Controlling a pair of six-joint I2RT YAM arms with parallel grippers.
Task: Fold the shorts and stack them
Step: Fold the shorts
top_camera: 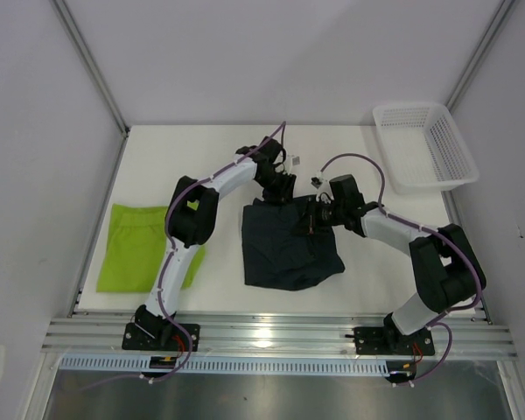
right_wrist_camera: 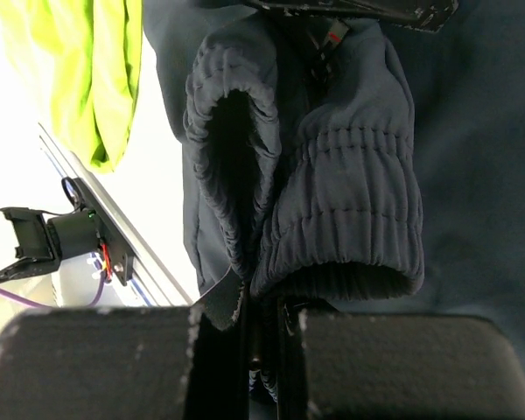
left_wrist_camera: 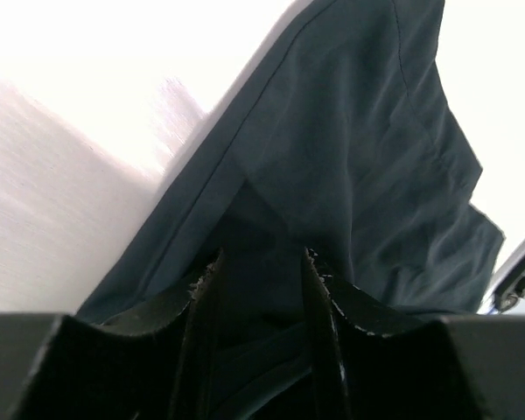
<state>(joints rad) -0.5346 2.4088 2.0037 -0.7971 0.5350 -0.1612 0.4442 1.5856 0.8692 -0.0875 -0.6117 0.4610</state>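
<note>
**Both grippers work the dark shorts**

Nearest you, on the left, the green shorts (top_camera: 140, 247) lie flat on the table (top_camera: 219, 157), probably waiting as the stack's base. The dark shorts (top_camera: 284, 249) sit mid-table. Over them your right gripper (right_wrist_camera: 264, 302) is clamped on the gathered waistband (right_wrist_camera: 350, 192), likely to lift it for a fold. Your left gripper (left_wrist_camera: 261, 280) straddles cloth, fingers apart, with no pinch visible. The basket (top_camera: 420, 186) stands far right.

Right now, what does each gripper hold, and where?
Right gripper: dark navy fabric shorts, pinched at the elastic waistband. Left gripper straddles their edge; grip unclear.
</note>
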